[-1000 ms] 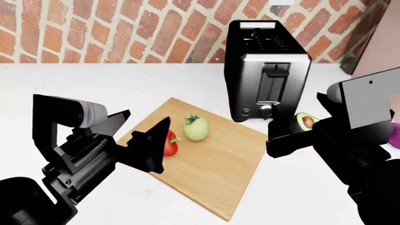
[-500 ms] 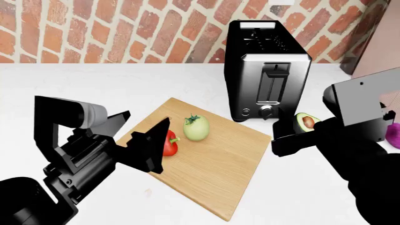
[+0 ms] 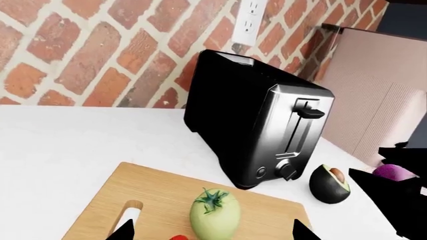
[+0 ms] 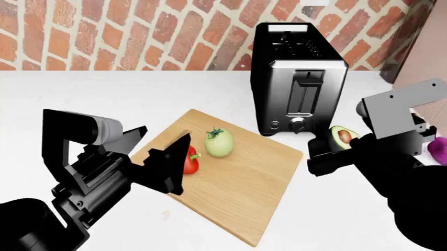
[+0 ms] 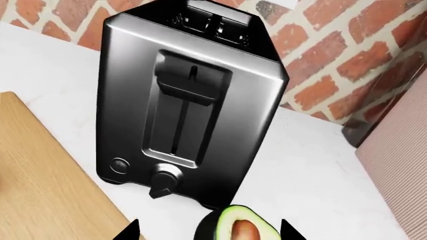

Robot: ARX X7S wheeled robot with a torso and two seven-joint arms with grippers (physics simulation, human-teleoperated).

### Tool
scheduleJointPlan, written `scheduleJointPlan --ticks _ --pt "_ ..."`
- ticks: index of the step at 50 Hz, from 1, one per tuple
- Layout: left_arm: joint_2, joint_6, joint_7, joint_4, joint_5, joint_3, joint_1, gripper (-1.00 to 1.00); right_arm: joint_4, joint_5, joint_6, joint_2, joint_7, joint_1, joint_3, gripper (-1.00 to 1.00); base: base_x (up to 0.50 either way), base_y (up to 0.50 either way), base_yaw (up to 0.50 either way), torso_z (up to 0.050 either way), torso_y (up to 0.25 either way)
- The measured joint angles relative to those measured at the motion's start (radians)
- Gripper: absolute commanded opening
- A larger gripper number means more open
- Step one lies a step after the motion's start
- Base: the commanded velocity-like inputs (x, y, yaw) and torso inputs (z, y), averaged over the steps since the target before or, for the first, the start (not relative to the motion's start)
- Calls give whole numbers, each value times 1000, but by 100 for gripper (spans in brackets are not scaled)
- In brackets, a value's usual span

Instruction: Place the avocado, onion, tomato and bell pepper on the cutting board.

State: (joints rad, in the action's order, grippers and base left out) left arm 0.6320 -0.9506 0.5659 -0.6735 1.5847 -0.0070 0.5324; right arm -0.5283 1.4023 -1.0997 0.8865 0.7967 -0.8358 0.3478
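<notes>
The tomato and the bell pepper are sitting side by side on the cutting board. The avocado is lying on the white counter, just beside the black toaster and off the board. The onion is lying farther to the right, partly hidden. The right gripper is hanging close over the avocado with its fingers apart. The left gripper is hanging over the board near the pepper, fingers spread and holding nothing.
</notes>
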Motion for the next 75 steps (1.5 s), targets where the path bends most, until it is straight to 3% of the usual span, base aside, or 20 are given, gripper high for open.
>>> scheduleJointPlan --ticks 75 --pt "0 23 -41 19 -32 32 -22 100 149 -164 -9 -22 -100 -8 133 100 0 0 0 0 0"
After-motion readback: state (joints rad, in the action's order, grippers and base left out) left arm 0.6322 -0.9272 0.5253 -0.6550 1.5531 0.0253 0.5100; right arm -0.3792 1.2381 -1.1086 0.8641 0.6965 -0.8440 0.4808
